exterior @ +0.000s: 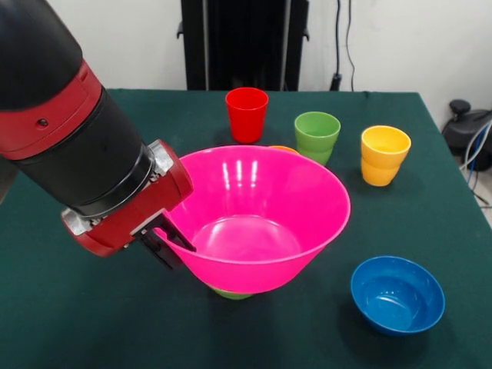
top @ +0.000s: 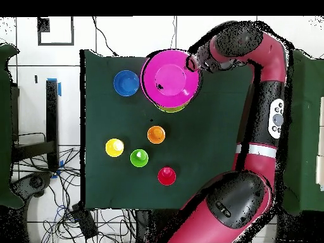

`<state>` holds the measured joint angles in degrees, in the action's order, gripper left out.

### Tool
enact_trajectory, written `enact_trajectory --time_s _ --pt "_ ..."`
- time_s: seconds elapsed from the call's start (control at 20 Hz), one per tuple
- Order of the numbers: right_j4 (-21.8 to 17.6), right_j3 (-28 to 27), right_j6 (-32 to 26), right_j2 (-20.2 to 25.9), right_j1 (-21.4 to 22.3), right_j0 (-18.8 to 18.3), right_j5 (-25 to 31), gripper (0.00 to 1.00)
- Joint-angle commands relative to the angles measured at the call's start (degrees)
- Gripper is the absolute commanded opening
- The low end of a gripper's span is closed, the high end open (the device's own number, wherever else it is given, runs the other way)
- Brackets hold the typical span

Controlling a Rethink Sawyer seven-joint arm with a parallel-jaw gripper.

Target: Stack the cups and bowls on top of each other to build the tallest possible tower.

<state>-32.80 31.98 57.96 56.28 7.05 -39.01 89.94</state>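
The huge pink bowl is held tilted above a lime green bowl, of which only a sliver shows beneath it. My gripper pinches the pink bowl's left rim, one finger inside and one outside. In the overhead view the gripper is at the right rim of the pink bowl, with the green edge below it. The blue bowl stands alone at the front right. The red cup, light green cup and yellow cup stand upright behind. The orange cup is nearly hidden in the front view. The purple cup and the red-orange bowl are out of view.
The dark green table carries everything. My thick red and black arm crosses the table's left side in the front view. In the overhead view the blue bowl lies left of the pink bowl, and the cups cluster towards the robot's base.
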Motion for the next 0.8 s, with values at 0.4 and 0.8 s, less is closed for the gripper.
enact_trajectory --time_s 0.4,0.8 --pt "-3.8 -0.4 -17.8 -2.5 2.0 2.2 6.9 0.0" --pt "-3.4 0.1 -16.2 -2.6 2.8 2.4 8.8 0.0"
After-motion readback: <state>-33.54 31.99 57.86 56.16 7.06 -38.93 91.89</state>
